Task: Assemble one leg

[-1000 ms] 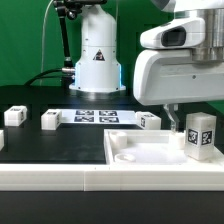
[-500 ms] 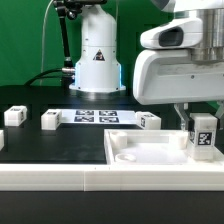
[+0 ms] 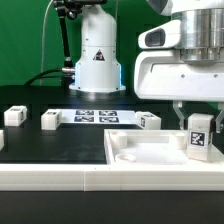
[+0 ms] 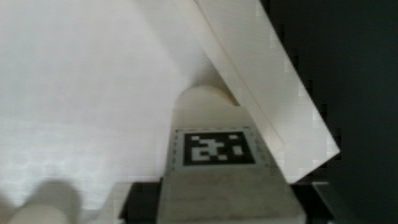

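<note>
My gripper point(image 3: 197, 122) is shut on a leg point(image 3: 198, 136), a small white block with a square marker tag on its face. It holds the leg upright at the right front corner of the large white square panel point(image 3: 150, 152). In the wrist view the leg point(image 4: 219, 140) fills the lower middle between the dark fingers point(image 4: 143, 200), its tip near the panel's raised edge point(image 4: 267, 90). Three more legs stand on the black table: one at the far left point(image 3: 13, 116), one left of centre point(image 3: 50, 120) and one behind the panel point(image 3: 149, 121).
The marker board point(image 3: 97, 116) lies flat behind the panel. The robot base point(image 3: 97, 55) stands at the back. A white ledge point(image 3: 60, 176) runs along the front. The table's right part beyond the panel is dark.
The gripper has turned and closed on the leg at the panel's right front corner. The other legs have not moved.
</note>
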